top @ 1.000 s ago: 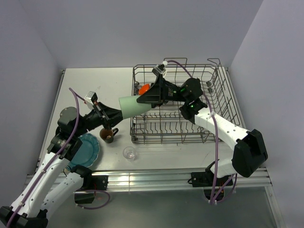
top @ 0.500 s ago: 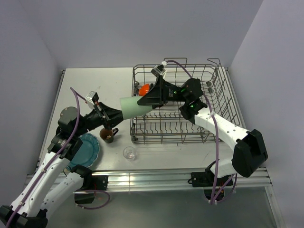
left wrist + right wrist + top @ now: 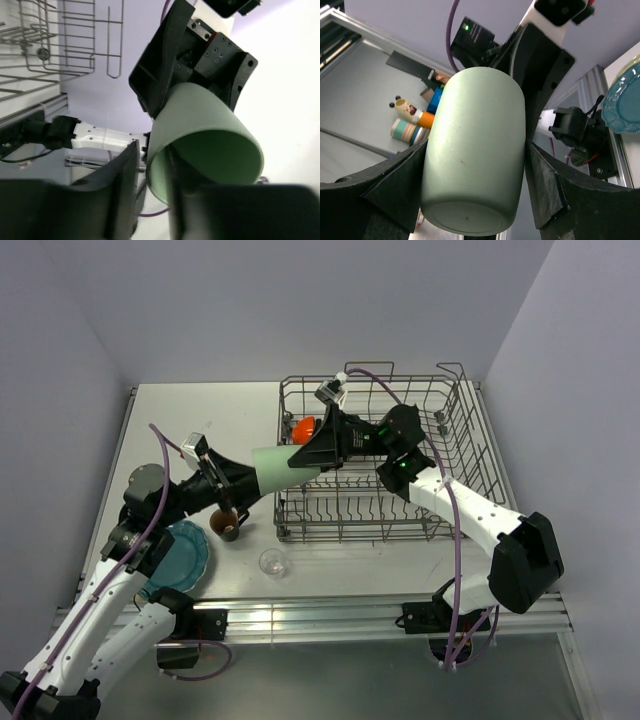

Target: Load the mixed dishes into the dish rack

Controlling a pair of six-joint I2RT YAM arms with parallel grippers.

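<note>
The pale green mug [image 3: 275, 465] hangs in the air between both arms, left of the dish rack [image 3: 460, 455]. My right gripper [image 3: 300, 452] is shut on its base end, with a finger pressed on each side of the mug [image 3: 475, 150]. My left gripper [image 3: 250, 476] straddles the rim: one finger is inside the mug [image 3: 200, 120], and the outer finger [image 3: 117, 190] stands a small gap off the wall. An orange bowl [image 3: 303, 426] sits in the rack's far left corner. On the table lie the dark brown mug [image 3: 227, 524], the small clear glass [image 3: 271, 561] and the teal scalloped plate [image 3: 180, 555].
The rack's left wire wall [image 3: 282, 440] stands just behind the mug and my right gripper. The left arm's wrist [image 3: 145, 485] is by the teal plate. The table's metal front rail [image 3: 320, 615] runs along the near edge.
My left gripper's jaws have loosened off the mug's rim. My right gripper's fingers have closed in on the mug's base. The mug has barely moved.
</note>
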